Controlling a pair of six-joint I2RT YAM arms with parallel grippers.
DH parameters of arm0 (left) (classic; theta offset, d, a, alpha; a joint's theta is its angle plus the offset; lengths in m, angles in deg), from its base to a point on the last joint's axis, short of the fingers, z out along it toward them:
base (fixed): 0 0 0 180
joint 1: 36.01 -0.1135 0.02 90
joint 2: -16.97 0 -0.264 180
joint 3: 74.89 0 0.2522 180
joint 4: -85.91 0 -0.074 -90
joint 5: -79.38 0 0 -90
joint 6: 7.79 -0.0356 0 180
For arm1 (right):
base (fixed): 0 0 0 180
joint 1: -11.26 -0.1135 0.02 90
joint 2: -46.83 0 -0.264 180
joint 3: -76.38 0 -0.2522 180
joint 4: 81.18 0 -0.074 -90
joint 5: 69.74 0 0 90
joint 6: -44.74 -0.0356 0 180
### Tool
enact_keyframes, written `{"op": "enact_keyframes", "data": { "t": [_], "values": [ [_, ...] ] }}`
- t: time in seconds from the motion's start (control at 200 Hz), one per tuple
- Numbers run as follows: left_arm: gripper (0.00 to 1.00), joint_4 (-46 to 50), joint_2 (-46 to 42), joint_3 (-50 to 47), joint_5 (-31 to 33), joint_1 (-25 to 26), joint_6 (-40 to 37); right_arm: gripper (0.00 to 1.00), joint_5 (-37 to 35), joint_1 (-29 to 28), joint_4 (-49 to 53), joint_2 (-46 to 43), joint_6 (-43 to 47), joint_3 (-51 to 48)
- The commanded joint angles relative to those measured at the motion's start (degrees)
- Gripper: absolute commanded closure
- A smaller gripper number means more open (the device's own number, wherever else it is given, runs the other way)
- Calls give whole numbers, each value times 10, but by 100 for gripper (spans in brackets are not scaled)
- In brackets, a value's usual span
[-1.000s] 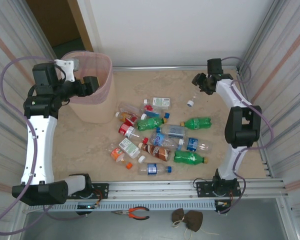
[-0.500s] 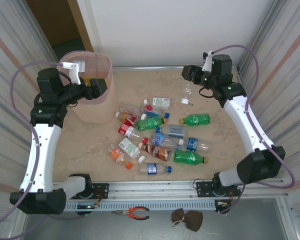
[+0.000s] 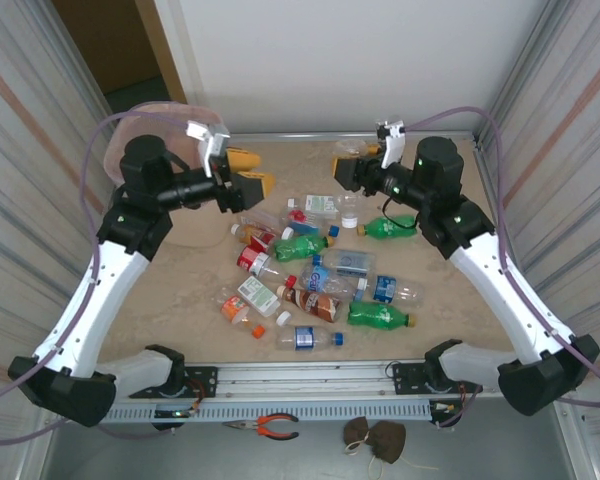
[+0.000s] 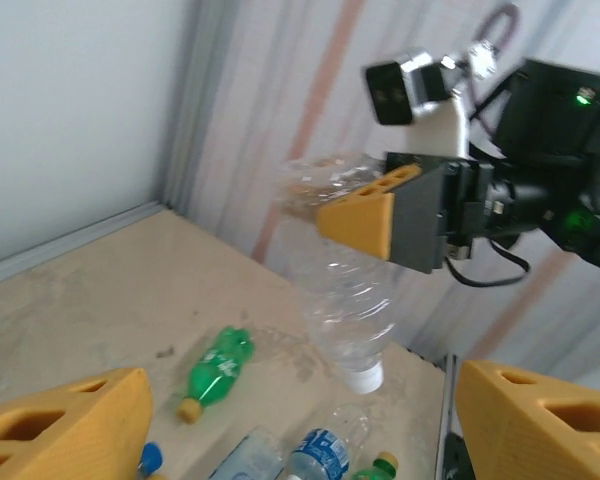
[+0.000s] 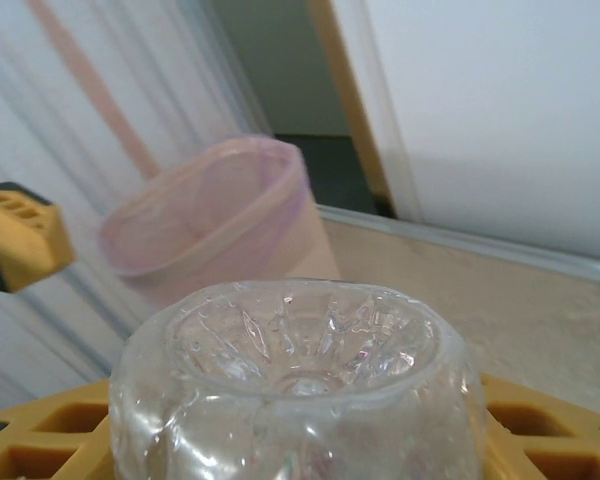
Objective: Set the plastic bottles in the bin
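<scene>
Hanging cap-down at twelve o'clock of table: clear crumpled plastic bottle [image 4: 342,300], yellow fingers of right gripper [image 3: 352,170] clamped on its base end. Beside it at eleven o'clock, left gripper [image 3: 247,171], fingers spread wide, nothing between them. At ten o'clock, pale pink translucent bin [image 5: 230,235], partly hidden behind white left arm [image 3: 90,295], apart from held bottle. From centre toward six o'clock, heap of small plastic bottles [image 3: 310,275], clear and green, lying on marbled beige tabletop [image 3: 180,290].
</scene>
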Motion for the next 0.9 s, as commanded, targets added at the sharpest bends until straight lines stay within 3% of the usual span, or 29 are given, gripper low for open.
{"op": "enact_keyframes", "data": {
  "t": [0.0,0.311,0.691,0.897],
  "values": [
    [17,-43,-16,-13,7,43,-47,53,24,-22,-99,-29,32,-18],
    [13,-127,-21,-49,-17,91,-4,52,99,-70,-192,-61,33,-24],
    [11,-122,-12,-26,-25,164,-47,52,128,-146,-228,-57,41,2],
    [17,-129,-1,-15,-52,188,-61,52,126,-171,-232,-56,48,7]
  ]
}}
